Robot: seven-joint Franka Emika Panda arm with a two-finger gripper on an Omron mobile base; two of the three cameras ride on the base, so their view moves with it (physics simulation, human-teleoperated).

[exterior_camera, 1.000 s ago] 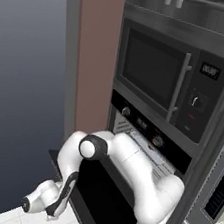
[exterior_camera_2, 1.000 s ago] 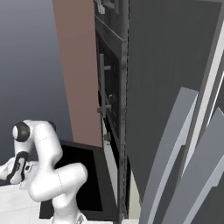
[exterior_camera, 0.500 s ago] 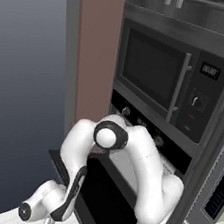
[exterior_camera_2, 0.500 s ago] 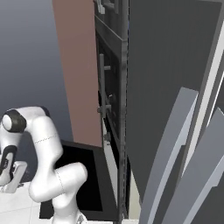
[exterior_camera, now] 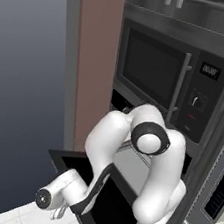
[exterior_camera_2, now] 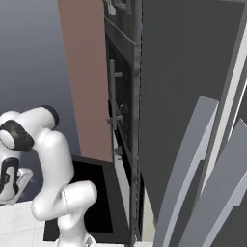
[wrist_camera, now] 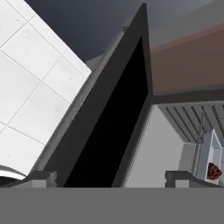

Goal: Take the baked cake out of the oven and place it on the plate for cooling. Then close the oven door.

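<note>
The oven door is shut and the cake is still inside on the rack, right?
Not quite. The oven door is open, folded down flat, as the hand view shows. The rest holds: the cake is still inside the oven, sitting in its tray on the rack.

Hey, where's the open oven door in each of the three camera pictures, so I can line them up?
Left base view: oven door lies flat and open at bottom center, partly behind the arm.
Right base view: the same black panel lies low, left of center, beside the arm.
Hand view: it runs diagonally through the middle.
Shared landmark: the reddish-brown wall panel next to the oven.
</note>
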